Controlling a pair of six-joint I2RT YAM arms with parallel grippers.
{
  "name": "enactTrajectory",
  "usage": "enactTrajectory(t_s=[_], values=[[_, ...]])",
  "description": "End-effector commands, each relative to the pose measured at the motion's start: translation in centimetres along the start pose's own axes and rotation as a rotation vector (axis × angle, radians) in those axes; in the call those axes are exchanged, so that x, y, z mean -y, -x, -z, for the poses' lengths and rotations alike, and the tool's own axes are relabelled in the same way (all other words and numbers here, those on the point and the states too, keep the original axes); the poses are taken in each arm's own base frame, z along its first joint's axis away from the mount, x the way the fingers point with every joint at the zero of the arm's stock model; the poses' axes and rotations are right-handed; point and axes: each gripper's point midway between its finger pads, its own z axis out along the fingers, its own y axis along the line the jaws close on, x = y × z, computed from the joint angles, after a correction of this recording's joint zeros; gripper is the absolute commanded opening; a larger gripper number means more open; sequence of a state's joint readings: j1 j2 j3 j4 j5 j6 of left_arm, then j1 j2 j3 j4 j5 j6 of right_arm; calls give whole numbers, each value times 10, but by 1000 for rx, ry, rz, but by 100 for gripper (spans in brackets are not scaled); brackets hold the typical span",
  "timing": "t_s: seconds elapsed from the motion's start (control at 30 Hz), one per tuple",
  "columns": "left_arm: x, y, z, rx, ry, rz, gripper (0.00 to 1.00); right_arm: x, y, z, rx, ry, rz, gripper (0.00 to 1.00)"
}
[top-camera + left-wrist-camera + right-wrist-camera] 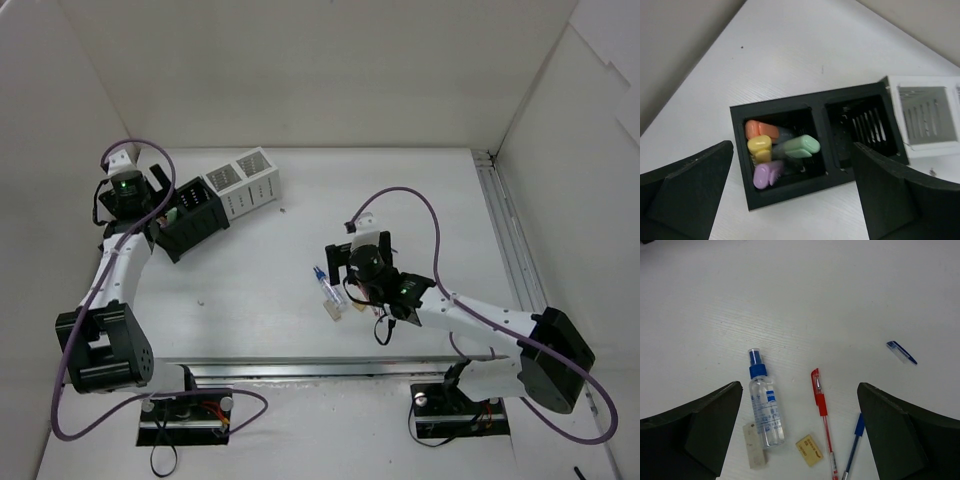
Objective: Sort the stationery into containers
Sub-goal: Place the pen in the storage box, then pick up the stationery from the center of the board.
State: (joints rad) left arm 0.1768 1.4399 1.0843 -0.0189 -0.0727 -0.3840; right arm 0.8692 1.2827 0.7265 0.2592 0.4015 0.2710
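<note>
Both grippers are opened wide above the bench [840, 290], and nothing is grasped.
At the far left, the left gripper [792, 147] is held released over the black organiser [790, 101]. In one of its compartments an orange highlighter [761, 129], a yellow highlighter [760, 145], a green highlighter [802, 146] and a purple highlighter [767, 174] are packed together. The white organiser [925, 81] is placed just beside it. Under the released right gripper [800, 386], near the middle, a spray bottle [765, 410], a red pen [821, 410], a blue pen [855, 440] and a tan eraser [809, 450] are lying loose.
</note>
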Motion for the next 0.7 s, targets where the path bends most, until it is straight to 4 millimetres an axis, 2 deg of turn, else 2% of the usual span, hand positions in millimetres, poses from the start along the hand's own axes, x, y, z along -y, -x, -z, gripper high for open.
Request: enactTrajectory(t_s=[0.0,0.03,0.07,0.1,0.13,0.17,0.2,0.3,0.33,0.37,0.43,0.47,0.5,0.53,0.57,0.63,0.67], values=[[33,40,43,42,-77,63,100,28,11,11,31,-144,-81,98],[41,37,51,20,-98,62,100,32,19,14,38,-163,-110,98],[51,36,62,12,-126,63,100,45,12,17,6,-219,-102,98],[69,21,73,-35,-167,50,100,48,21,19,16,-243,-128,98],[79,12,80,-62,-188,44,100,54,22,20,14,-273,-175,98],[87,3,89,-82,-204,45,100,68,15,23,-20,-321,-180,98],[106,-17,101,-141,-241,52,100,73,16,24,-16,-342,-235,98],[133,-65,115,-257,-315,24,100,94,6,24,-58,-385,-315,98],[156,-89,130,-322,-393,10,100,98,3,23,-67,-391,-360,98],[165,-113,132,-383,-422,-16,100,104,-1,21,-95,-386,-393,98],[188,-143,149,-466,-489,-62,100,107,-8,19,-123,-373,-429,98],[197,-158,151,-512,-505,-83,100,115,-10,18,-129,-391,-438,98],[204,-167,155,-534,-515,-96,100,118,-13,17,-139,-400,-437,98],[220,-179,166,-567,-548,-102,100,121,-14,17,-141,-407,-440,98],[226,-198,165,-611,-547,-122,100,124,-17,18,-150,-417,-437,98],[245,-214,173,-653,-588,-133,100,129,-20,20,-155,-436,-427,98],[252,-239,176,-718,-586,-155,100,133,-23,22,-160,-452,-425,98]])
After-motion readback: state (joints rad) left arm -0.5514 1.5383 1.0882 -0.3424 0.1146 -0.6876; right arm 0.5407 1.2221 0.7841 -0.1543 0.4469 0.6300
